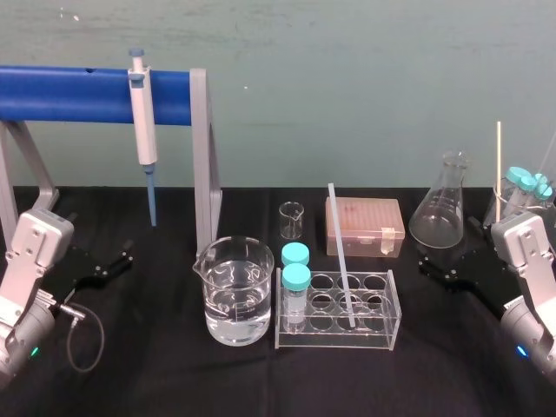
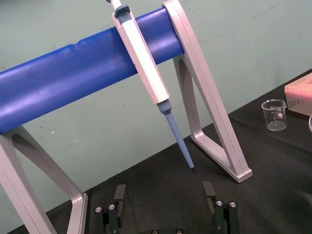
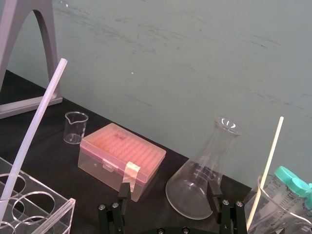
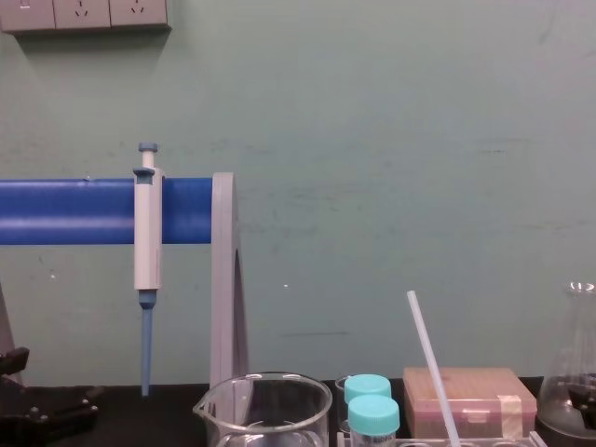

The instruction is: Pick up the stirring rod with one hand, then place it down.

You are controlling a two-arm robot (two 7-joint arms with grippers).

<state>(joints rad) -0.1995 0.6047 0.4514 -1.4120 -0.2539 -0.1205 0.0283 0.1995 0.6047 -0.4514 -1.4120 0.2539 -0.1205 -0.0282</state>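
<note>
- Left gripper (image 1: 120,259) sits low over the black bench (image 1: 156,373), well to the left of the clear tube rack (image 1: 334,340). In the left wrist view we see its jaws spread wide with nothing between them.
- Right gripper (image 1: 437,269) sits low just off the rack's right side. Its jaws are also wide apart and grasp nothing.
- We find the stirring rod (image 1: 340,256) standing tilted in the rack. Its lower end is down in one of the open holes toward the rack's front. Its upper end leans back and a little left, rising past the rack's rear edge.
- Neither gripper touches the rod.
- Two teal-capped vials (image 1: 296,278) stand upright in the rack's leftmost column, one behind the other.
- We see a glass beaker (image 1: 208,308) holding clear liquid just beside the rack's left side.
- Behind the rack stand a small beaker (image 1: 292,220) and, to that one's right, a pink lidded box (image 1: 365,226). We see the rod's upper end between the two.
- Behind the rack and off to its right we see a conical flask (image 1: 440,213) standing upright.
- Far behind the rack to its left, a pipette (image 1: 143,122) hangs tip down from the blue bar (image 1: 69,94) of a grey stand.
</note>
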